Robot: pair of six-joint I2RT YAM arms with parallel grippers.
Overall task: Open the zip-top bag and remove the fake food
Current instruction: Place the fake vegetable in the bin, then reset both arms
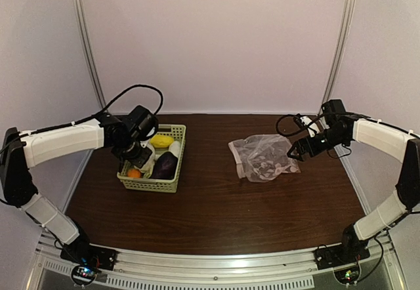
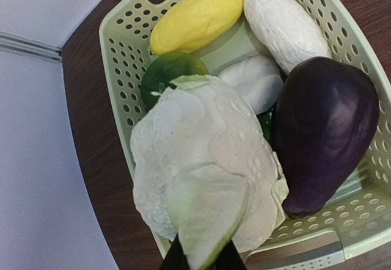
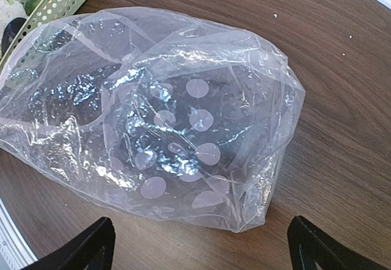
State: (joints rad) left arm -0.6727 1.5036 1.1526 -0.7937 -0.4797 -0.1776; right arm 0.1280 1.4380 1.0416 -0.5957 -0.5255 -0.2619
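My left gripper (image 2: 201, 259) pinches the cabbage (image 2: 208, 160) over the basket (image 2: 116, 68), where the other fake food (image 2: 324, 129) lies. My right gripper (image 3: 204, 240), the farther from the basket, gapes wide and empty; the limp zip-top bag (image 3: 159, 99) lies crosswise just ahead.

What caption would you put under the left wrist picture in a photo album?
Left pincer grips a toy cabbage at the pale green basket, beside a purple toy eggplant.

Both arms (image 1: 62, 141) have white shells, black joints, looping black cables (image 1: 141, 88).
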